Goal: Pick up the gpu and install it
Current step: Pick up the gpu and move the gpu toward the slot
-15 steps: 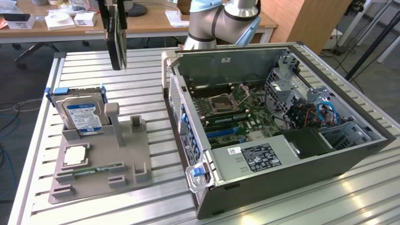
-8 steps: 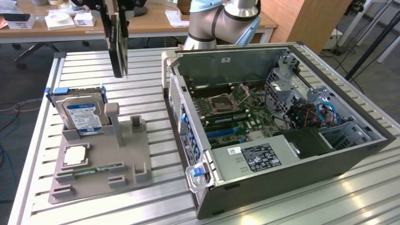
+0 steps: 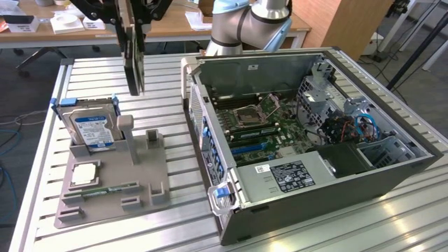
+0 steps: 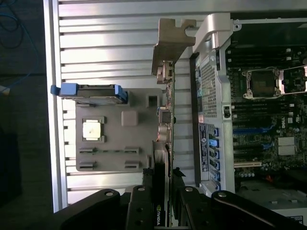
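The gpu point(image 3: 134, 63) hangs on edge from your tool point(image 3: 131, 16), clear of the tabletop point(image 3: 168, 226). It is over the bare strip between the grey holder point(image 3: 112, 202) on the exterior view's left and the open case point(image 3: 322, 194) on its right. The tool's fingers point(image 4: 141, 206) are narrowed onto one end of the card and clamp its two flat faces. The silvery bracket point(image 4: 171, 40) therefore sits at the free end, away from the tool.

That hold makes sense to me. With the faces pinched, the connector edge and the bracket stay uncovered, and those are the parts that have to meet the case. Held up like this, the card also looks able to clear the holder's upright posts point(image 3: 128, 136), which carry nothing, and the case's near wall.

The pick looks done to me and the install does not. The card is outside the case, and I can make out no card standing on the motherboard point(image 3: 259, 121).

The case lies on its side with the cover off, so the board faces up and you can reach it from above. The holder's other parts are seated in it. The hard drive point(image 3: 93, 128) stands at its far end, and the processor point(image 3: 83, 173) lies flat and the memory stick point(image 3: 105, 190) stands on its long edge nearer you, all well apart from the card.
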`<state>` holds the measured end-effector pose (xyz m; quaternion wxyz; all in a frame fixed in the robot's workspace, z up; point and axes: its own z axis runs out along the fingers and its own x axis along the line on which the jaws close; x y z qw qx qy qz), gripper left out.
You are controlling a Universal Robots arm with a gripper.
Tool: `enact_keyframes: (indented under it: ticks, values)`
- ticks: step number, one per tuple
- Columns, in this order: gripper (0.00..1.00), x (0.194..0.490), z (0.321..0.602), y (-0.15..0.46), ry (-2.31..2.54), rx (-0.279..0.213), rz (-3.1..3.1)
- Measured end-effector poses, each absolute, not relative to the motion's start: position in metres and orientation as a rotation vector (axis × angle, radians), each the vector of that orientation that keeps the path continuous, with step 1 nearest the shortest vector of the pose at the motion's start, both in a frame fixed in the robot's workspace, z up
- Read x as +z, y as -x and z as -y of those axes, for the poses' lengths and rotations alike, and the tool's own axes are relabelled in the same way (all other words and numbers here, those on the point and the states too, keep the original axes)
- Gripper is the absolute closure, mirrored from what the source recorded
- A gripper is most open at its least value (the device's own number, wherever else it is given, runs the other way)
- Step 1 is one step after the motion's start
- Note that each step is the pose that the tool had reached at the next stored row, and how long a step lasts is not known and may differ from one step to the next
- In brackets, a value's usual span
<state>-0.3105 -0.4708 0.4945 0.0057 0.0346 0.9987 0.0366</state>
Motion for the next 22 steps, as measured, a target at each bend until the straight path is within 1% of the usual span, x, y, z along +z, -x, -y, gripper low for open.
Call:
enact_keyframes:
  ticks: [16, 22]
  values:
    - [0.74, 0.467, 0.471, 0.311, -0.109, 0.13, -3.126]
    - [0.74, 0.465, 0.471, 0.311, -0.109, 0.13, -3.126]
